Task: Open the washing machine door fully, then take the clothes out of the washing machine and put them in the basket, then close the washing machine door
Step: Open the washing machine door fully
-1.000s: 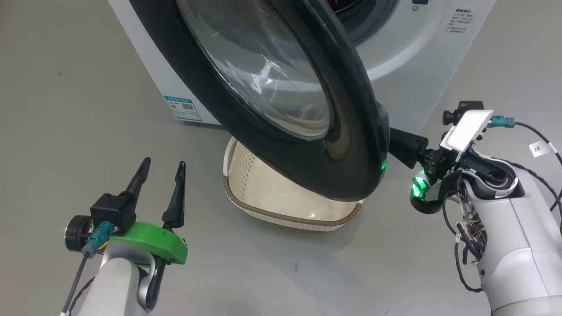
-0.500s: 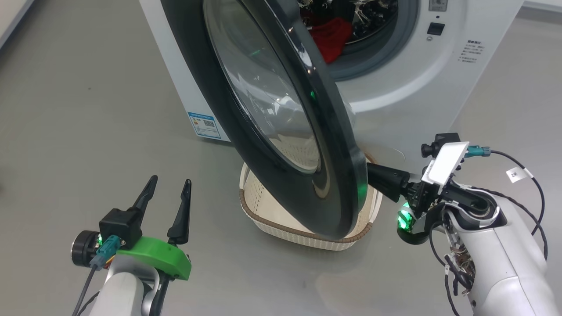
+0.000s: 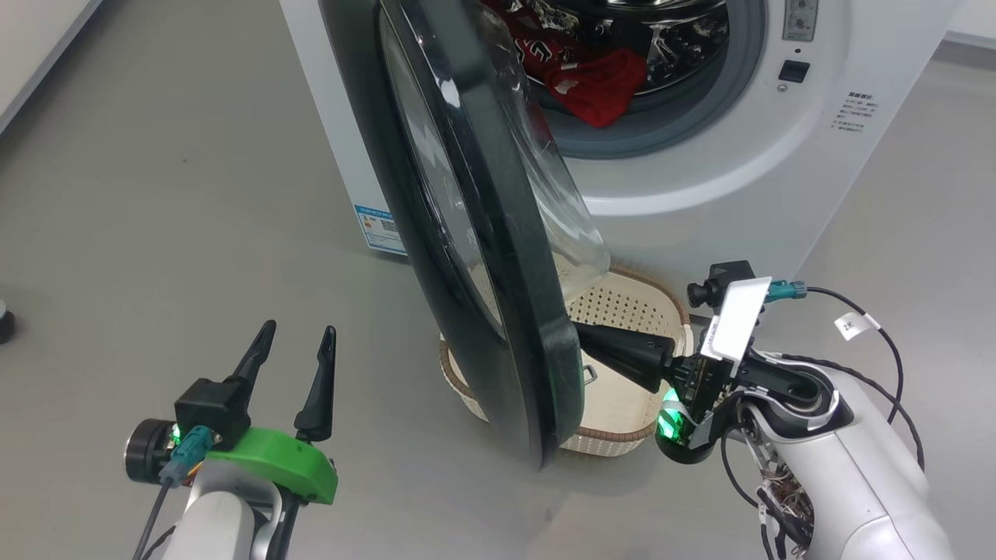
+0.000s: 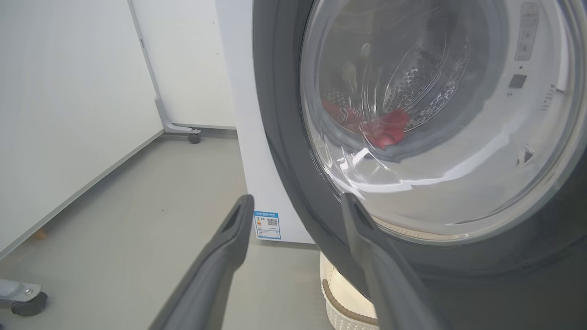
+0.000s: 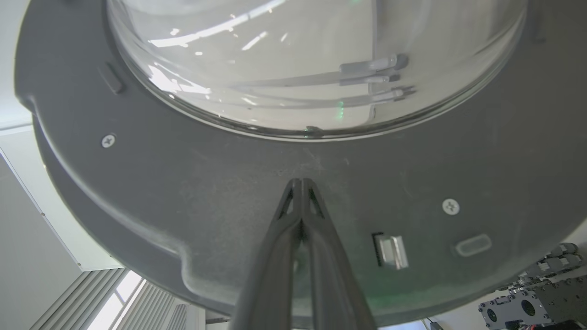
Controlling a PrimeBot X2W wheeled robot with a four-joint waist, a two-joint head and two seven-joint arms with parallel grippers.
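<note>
The washing machine (image 3: 700, 179) stands white at the top of the head view. Its round black washing machine door (image 3: 498, 295) hangs swung out, nearly edge-on to me. My right gripper (image 3: 583, 338) is shut, tips pressed against the door's grey inner face (image 5: 183, 183) just below the glass bowl, as the right gripper (image 5: 301, 182) shows close up. Red clothes (image 3: 595, 78) lie in the steel drum, also showing as clothes (image 4: 383, 130) through the glass. The cream basket (image 3: 630, 315) sits on the floor under the door. My left gripper (image 3: 294, 342) is open and holds nothing, left of the door.
A blue label (image 4: 267, 224) marks the machine's lower front corner. White wall panels on castered feet (image 4: 193, 136) line the left side, with another caster (image 4: 27, 303) near my left arm. Grey floor (image 3: 156, 194) spreads to the left of the machine.
The door has swung wider, from facing me to nearly edge-on, with the shut right gripper following on its inner face. The head view has shifted, bringing the drum and clothes into sight. The left gripper stays open.
</note>
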